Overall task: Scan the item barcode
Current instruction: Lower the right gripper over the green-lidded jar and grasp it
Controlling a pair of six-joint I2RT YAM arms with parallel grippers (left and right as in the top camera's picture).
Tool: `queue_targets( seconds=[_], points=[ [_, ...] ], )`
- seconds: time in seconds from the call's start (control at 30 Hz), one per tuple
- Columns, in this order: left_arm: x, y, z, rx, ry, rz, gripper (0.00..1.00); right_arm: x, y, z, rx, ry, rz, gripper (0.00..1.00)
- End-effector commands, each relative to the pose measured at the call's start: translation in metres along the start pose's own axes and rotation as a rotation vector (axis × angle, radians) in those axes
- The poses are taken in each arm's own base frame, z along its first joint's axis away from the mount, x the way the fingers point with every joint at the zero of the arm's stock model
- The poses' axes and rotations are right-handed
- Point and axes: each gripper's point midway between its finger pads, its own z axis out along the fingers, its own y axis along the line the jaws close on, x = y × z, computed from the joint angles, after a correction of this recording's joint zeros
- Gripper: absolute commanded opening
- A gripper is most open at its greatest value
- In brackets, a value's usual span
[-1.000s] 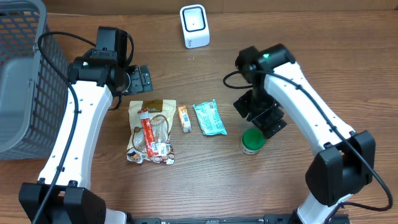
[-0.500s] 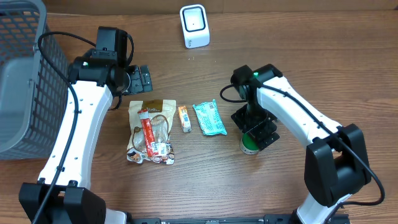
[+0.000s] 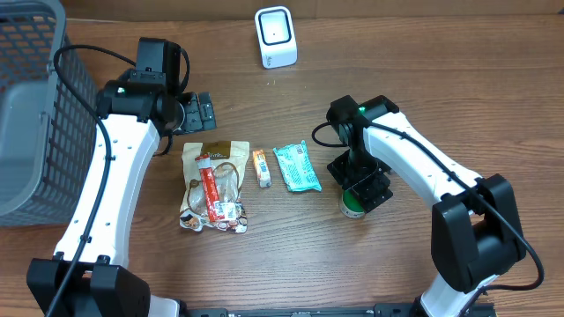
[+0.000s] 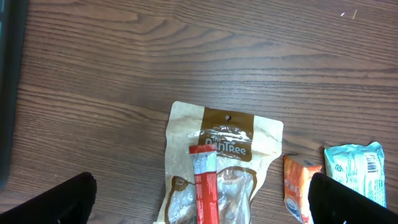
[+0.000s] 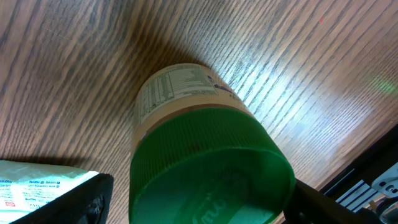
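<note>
A small jar with a green ribbed lid [image 3: 352, 207] and a beige label stands upright right of centre. My right gripper [image 3: 361, 189] is lowered over it from above. In the right wrist view the lid [image 5: 205, 162] fills the space between the fingers [image 5: 84, 199]. The left one stands a little off the lid; the right one is at its edge. The jaws are open around the lid. The white barcode scanner [image 3: 275, 37] stands at the back centre. My left gripper [image 3: 198, 113] hovers wide open over the brown snack pouch [image 4: 217, 162], holding nothing.
The brown pouch [image 3: 211, 185] with a red stick pack on it, an orange packet [image 3: 261, 167] and a teal packet [image 3: 296, 167] lie in a row left of the jar. A grey mesh basket [image 3: 35, 106] stands at the far left.
My right gripper moved left and down onto the green-lidded jar, and its jaws narrowed slightly around the lid. The left arm has not moved.
</note>
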Motion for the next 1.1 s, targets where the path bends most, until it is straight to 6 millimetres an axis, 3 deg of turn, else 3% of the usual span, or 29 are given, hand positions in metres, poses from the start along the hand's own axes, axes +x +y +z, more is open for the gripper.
queue_targets(
  seconds=[0.0, 0.2, 0.53, 0.7, 1.07],
  points=[
    [-0.004, -0.005, -0.003, 0.012, -0.011, -0.009, 1.0, 0.0, 0.0, 0.002, 0.002, -0.002, 0.001, 0.86],
    [-0.004, -0.005, -0.003, 0.012, -0.011, -0.009, 1.0, -0.002, 0.004, 0.002, -0.013, -0.014, -0.02, 0.82],
    [-0.004, -0.005, -0.003, 0.012, -0.011, -0.009, 1.0, -0.014, 0.009, 0.001, -0.023, -0.086, -0.219, 0.78],
    [-0.004, -0.005, -0.003, 0.012, -0.011, -0.009, 1.0, -0.016, 0.019, 0.0, -0.053, -0.103, -0.382, 0.73],
    [-0.004, -0.005, -0.003, 0.012, -0.011, -0.009, 1.0, -0.022, 0.045, -0.003, -0.119, -0.186, -0.815, 0.74]
  ],
)
